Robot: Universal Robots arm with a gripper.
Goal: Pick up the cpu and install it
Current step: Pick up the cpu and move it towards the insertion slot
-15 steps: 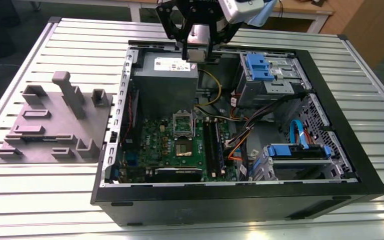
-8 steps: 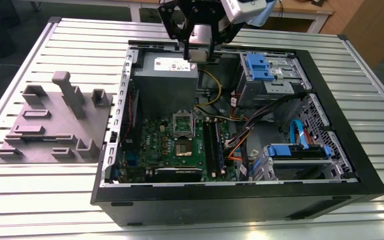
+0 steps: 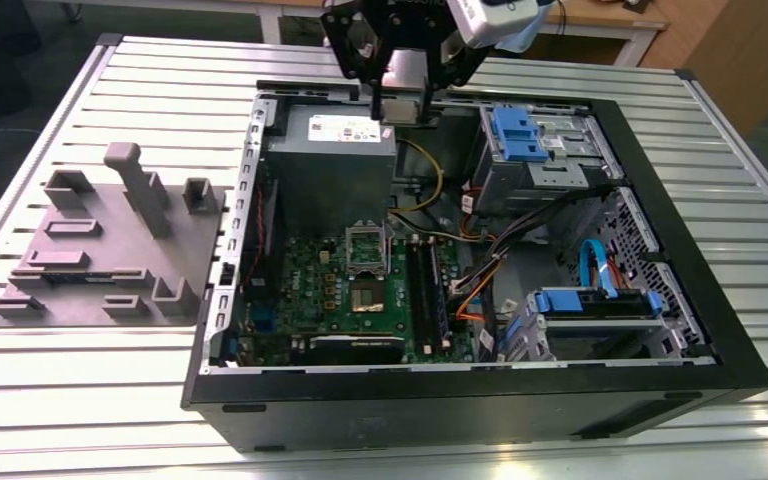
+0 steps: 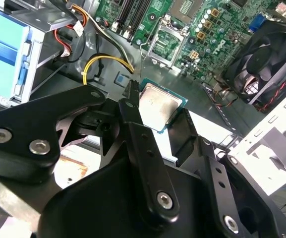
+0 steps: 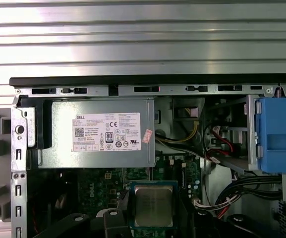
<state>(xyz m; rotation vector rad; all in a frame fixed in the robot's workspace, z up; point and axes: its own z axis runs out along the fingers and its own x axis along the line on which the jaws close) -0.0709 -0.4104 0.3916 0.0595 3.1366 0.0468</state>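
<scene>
1. The gripper (image 4: 158, 107) has its two black fingers (image 4: 133, 111) closed partway, just enough to pinch the cpu (image 4: 157, 103) by two opposite edges.
2. The cpu lies flat between the fingers with its silvery top showing in both wrist views. It is held in the air, touching nothing else.
3. In the exterior view the arm hangs over the open computer case (image 3: 684, 270), near the case's edge that faces the far edge of the table (image 3: 91, 400).
4. Below the claw sits the grey power supply (image 3: 331, 165) with its white label, in that far part of the case.
5. The green board (image 3: 307, 275) lies nearer the case's front edge. Its metal-framed socket (image 3: 364, 245) is well apart from the cpu.
6. A grey moulded fixture (image 3: 104, 250) rests near the table's edge on the exterior view's left, beside the case.
</scene>
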